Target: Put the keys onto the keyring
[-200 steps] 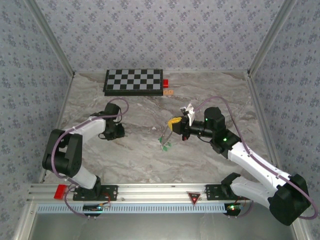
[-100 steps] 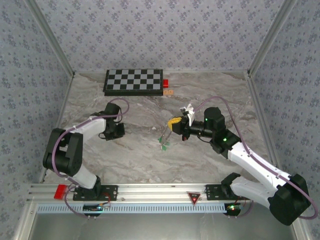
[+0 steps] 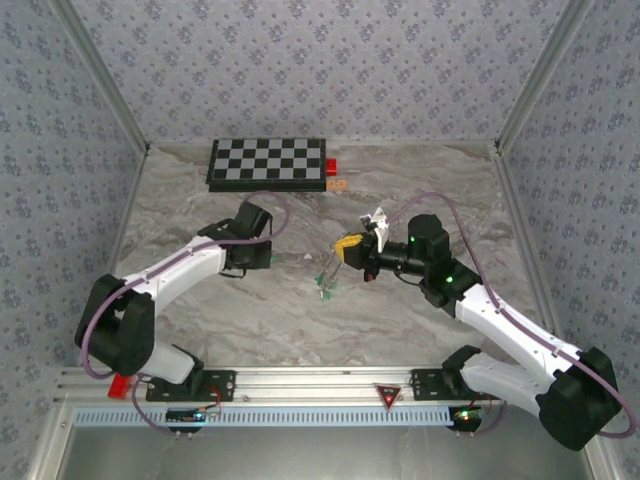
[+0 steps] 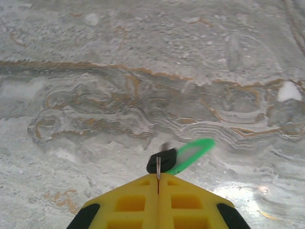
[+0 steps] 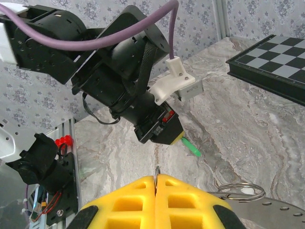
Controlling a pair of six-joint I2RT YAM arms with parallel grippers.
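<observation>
**Threading a key onto the held keyring**

The left pincer point(image 4: 158, 177) is clenched on a key point(image 4: 190, 155): the thin metal part sits in the seam between the yellow fingers, and the green head juts out to the side, above the marbled surface point(image 3: 420, 180). The right pincer point(image 5: 156, 180) is likewise clenched, on a thin metal loop seen edge-on at its tips, judged to be the keyring point(image 5: 156, 170). Both pincers are over the middle of the surface, the left pointing mostly down and the right sideways, near but not touching.

To do this step well, the hole in the key's head must be brought square to the free end of the keyring. The approach should be slow, since the loop is thin and the key is gripped by only a small part and could twist in the grip.

More green keys point(image 3: 328, 285) show just below the right pincer. They hang from the keyring.

No container is present. A chessboard point(image 3: 268, 163) lies at the far edge, with a red block point(image 3: 331, 166) and a tan piece point(image 3: 337, 185) at its right end.
</observation>
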